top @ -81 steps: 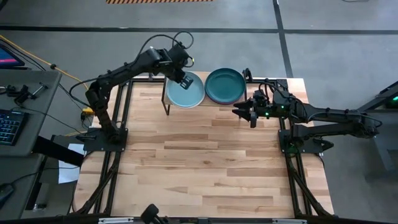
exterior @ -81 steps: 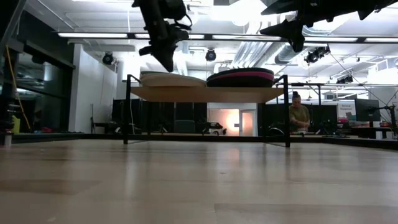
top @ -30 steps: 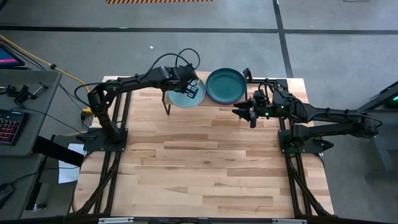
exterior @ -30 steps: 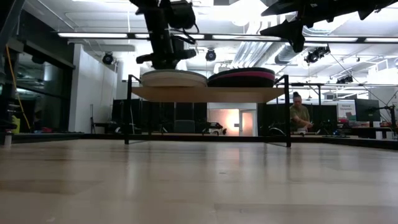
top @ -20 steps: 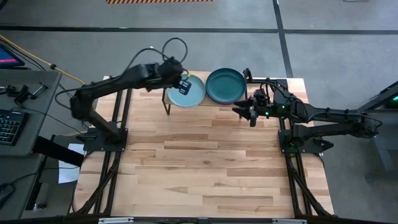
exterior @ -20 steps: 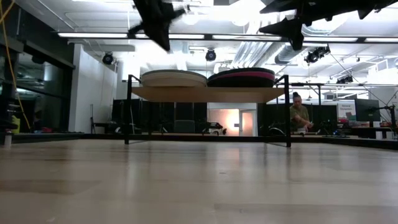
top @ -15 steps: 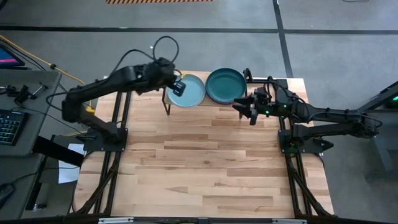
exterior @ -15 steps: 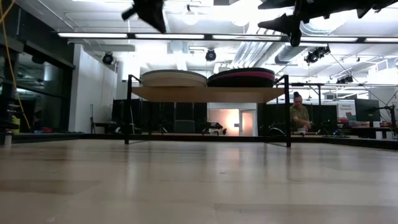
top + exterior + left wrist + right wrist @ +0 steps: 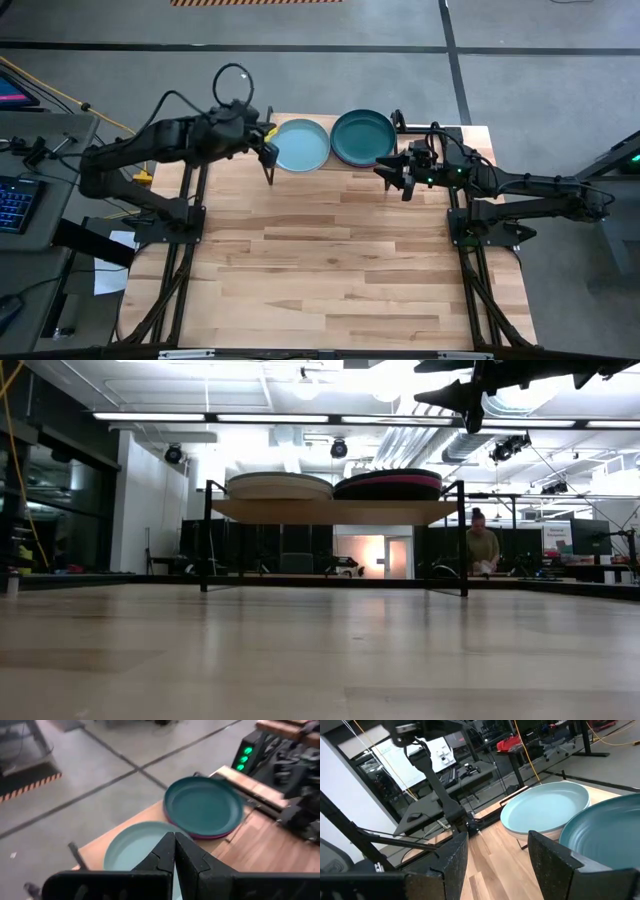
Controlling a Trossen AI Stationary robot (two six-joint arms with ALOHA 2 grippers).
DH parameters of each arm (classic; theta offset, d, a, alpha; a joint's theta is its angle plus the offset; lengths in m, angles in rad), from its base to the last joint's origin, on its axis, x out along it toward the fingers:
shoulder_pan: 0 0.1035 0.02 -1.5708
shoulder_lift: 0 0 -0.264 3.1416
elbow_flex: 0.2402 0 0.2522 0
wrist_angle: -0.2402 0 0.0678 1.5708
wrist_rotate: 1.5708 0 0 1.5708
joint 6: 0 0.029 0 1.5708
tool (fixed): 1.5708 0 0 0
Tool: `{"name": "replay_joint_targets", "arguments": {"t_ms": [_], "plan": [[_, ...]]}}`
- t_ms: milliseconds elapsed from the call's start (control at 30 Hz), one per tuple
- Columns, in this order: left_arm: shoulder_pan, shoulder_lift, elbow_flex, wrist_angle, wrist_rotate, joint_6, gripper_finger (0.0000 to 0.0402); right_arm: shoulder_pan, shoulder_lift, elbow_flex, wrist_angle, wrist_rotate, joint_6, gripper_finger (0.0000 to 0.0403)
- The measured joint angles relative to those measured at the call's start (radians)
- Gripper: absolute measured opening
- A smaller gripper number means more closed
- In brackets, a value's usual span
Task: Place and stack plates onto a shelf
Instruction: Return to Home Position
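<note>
Two stacks of plates rest on the shelf [image 9: 335, 511] at the table's far edge. The left stack [image 9: 278, 486] has the pale blue-green plate [image 9: 300, 145] on top. On the right stack [image 9: 388, 484] the dark teal plate [image 9: 362, 137] lies over a magenta one [image 9: 210, 836]. My left gripper [image 9: 268, 148] is shut and hovers just left of the pale plate [image 9: 137, 847], touching nothing. My right gripper [image 9: 393, 172] is open and hangs in the air near the dark teal plate [image 9: 605, 835], on its right near side. In the low view only the right gripper [image 9: 468, 400] shows.
The butcher-block tabletop [image 9: 330, 260] stretches from the shelf to the near edge. The shelf's thin black legs [image 9: 206, 535] stand on it. A desk with a keyboard [image 9: 15, 200] sits off the table's left. A person [image 9: 483, 545] is in the room far behind.
My left gripper was low over the pale blue-green plate. It rose and drew back toward the table's left edge, and now hangs clear of the shelf. The right stack has stayed put; the pale plate has shifted slightly right.
</note>
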Motion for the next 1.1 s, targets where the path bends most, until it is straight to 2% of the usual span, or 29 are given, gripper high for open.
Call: {"name": "replay_joint_targets", "arguments": {"t_ms": [333, 533, 767, 933, 1000, 1100], "plan": [[-0.189, -0.006, 0.000, 0.044, -0.163, 0.063, 0.0000, 0.000, 0.000, 0.000, 0.000, -0.003, 0.000, 0.0188], [-0.261, -0.006, 0.000, 0.078, -0.181, 0.132, 0.0000, 0.000, 0.000, 0.000, 0.000, -0.003, 0.000, 0.0188], [-0.254, -0.006, 0.000, 0.177, -0.072, 0.272, 0.0000, 0.000, 0.000, 0.000, 0.000, -0.003, 0.000, 0.0188], [-0.213, -0.022, -0.002, 0.239, 0.076, 0.345, 0.0000, 0.000, 0.000, 0.000, 0.000, -0.002, 0.000, 0.0188], [-0.196, -0.049, -0.060, 0.338, 0.144, 0.378, 0.0000, 0.000, 0.000, 0.000, 0.000, -0.002, 0.000, 0.0188], [-0.156, -0.128, -0.237, 0.589, 0.294, 0.408, 0.0000, 0.000, 0.000, 0.000, -0.001, -0.002, 0.000, 0.0188]]}}
